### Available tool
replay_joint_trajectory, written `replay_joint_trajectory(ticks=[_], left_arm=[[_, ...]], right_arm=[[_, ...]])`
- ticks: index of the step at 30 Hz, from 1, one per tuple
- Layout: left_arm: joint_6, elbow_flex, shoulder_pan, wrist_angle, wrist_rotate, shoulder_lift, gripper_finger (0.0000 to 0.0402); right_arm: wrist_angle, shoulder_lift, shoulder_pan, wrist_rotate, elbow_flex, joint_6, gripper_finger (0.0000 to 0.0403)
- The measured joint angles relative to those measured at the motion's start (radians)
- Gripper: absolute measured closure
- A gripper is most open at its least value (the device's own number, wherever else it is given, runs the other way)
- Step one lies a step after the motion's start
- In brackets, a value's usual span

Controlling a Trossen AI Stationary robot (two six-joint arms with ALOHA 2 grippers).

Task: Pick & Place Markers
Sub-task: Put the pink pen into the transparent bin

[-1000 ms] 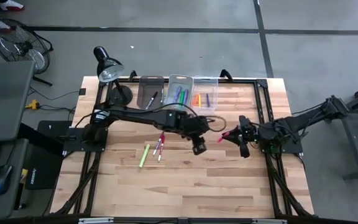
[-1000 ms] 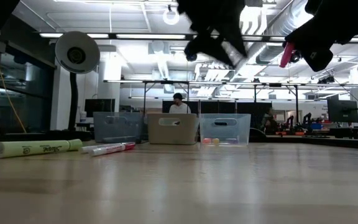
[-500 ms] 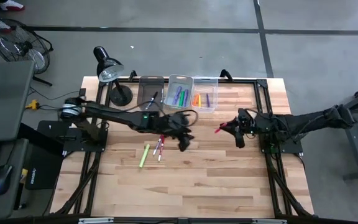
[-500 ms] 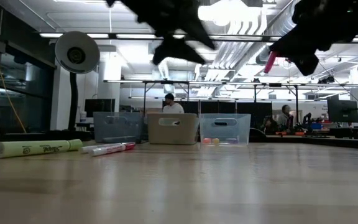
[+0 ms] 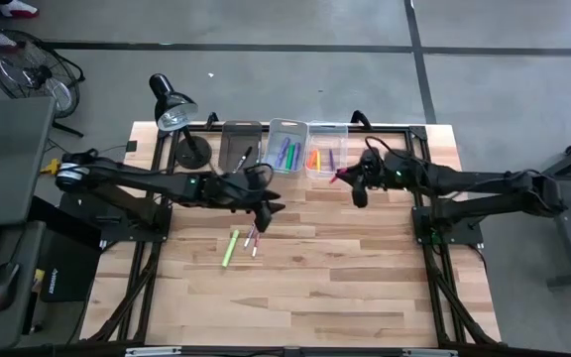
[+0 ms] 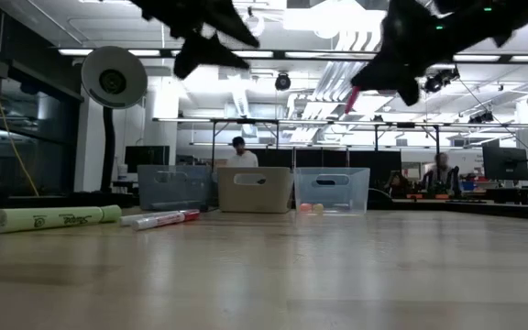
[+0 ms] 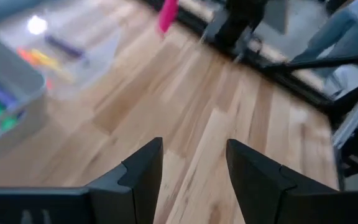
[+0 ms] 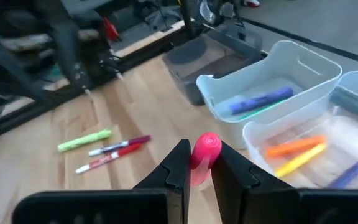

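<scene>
My right gripper (image 5: 353, 184) hovers near the clear bin (image 5: 327, 151), shut on a pink marker (image 8: 204, 154), which also shows in the low view (image 6: 350, 99). My left gripper (image 7: 194, 171) is open and empty, held above the table near the loose markers (image 5: 264, 210). A lime marker (image 5: 229, 248) and one red-and-white and one purple-and-white marker lie flat on the wood. The middle bin (image 8: 272, 87) holds purple and green markers. Orange, yellow and purple ones lie in the clear bin (image 8: 347, 134). My right gripper pinches the pink marker between its two fingers (image 8: 178, 167). The marker's rounded end (image 8: 207, 142) sticks out past the fingertips, roughly along them. The fingers reach in from the table's right, slanting slightly down. The marker is lifted clear of the table.
A grey bin (image 5: 241, 147) stands left of the middle bin along the far edge. A black desk lamp (image 5: 173, 111) stands at the far left corner. Bare wood (image 5: 345, 288) stretches across the near half of the table.
My right gripper has carried the pink marker toward the far edge and leftward, up to the clear bin, rising a little. My left gripper, still open, has drawn back toward the table's left, toward the loose markers.
</scene>
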Motion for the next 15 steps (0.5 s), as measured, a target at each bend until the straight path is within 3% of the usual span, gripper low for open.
replay_joint_trajectory(ticks=[9,15], left_arm=[[0.115,-0.011,0.000,0.003,-0.009,-0.147,0.0227],[0.161,-0.011,0.000,-0.020,-0.005,-0.216,0.0227]], right_arm=[[-0.070,0.274,-0.140,-0.028,0.235,-0.010,0.0360],[-0.259,0.452,-0.220,0.006,0.421,0.079,0.0359]])
